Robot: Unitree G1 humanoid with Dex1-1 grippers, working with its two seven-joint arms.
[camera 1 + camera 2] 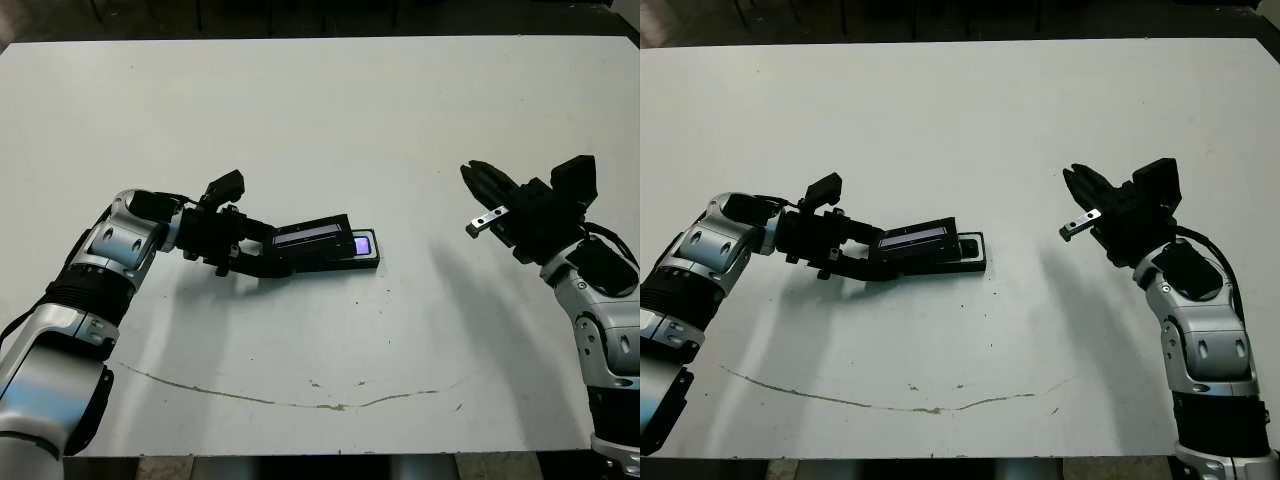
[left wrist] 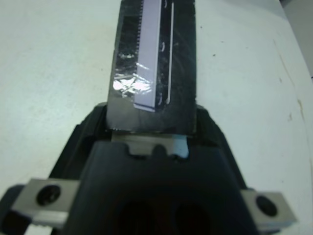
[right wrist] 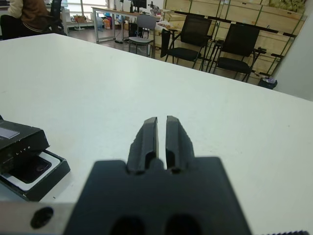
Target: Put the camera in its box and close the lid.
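The flat black rectangular lid with its shiny black face is tilted over the small shallow black box, hiding most of it; only the far end of the box shows, where a bluish-purple glossy patch of the slim black camera lies inside the white-lined tray. How much of the camera sits in the box cannot be made out under the lid. The left claw is clamped on the near end of the lid, one black finger on each side, and the lid's near edge shows just beyond the claw's body in the left wrist view. The lid's face carries a pale strip and a crumpled glare; faint marks run along it, too small to read. The right claw hovers above the white bench, well apart from the box, its two fingers pressed nearly together on nothing. A thin brown scratch line runs across the bench short of its near edge.
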